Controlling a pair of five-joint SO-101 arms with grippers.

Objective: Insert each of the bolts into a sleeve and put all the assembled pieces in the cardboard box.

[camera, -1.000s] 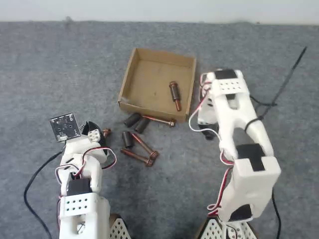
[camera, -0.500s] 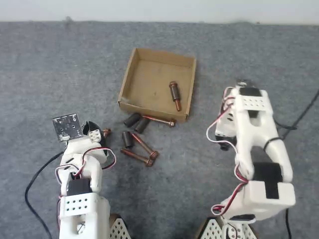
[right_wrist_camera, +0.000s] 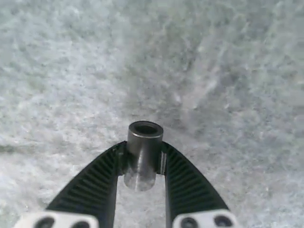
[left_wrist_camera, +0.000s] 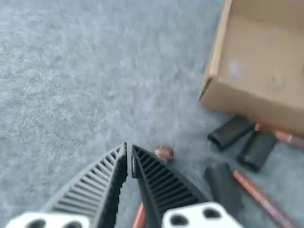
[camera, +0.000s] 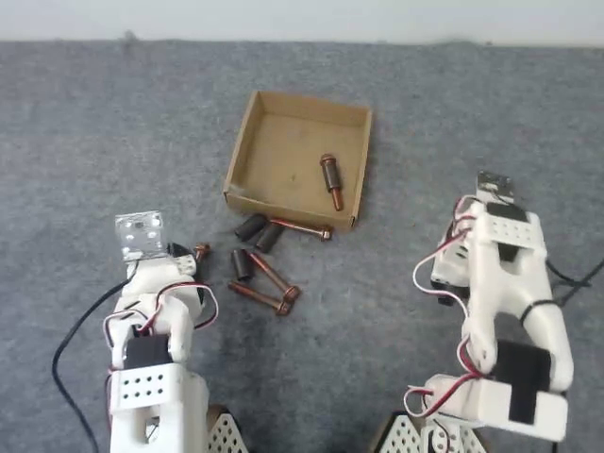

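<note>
Grey carpet covers the whole table, and both arms sit low at the near edge. The right arm stands well off to one side of the box. Its right gripper has the fingers clamped on a dark metal sleeve, one ribbed pad on either side of the tube, open bore facing away from the wrist, carpet beneath.

On the other side is the left arm. The left gripper has its fingers drawn together, with only a thin slit between the tips. A copper bolt head pokes out right beside one finger, and its shank shows between the finger roots. Whether the fingers touch that bolt cannot be told.

The cardboard box sits mid-table with its top open. One assembled piece lies inside, near the wall on the right arm's side. Just outside the near wall a long bolt lies along it. A pair of black sleeves rests side by side at that bolt's end. Nearer the arms, a third sleeve lies just beside two more bolts, whose heads nearly meet.
</note>
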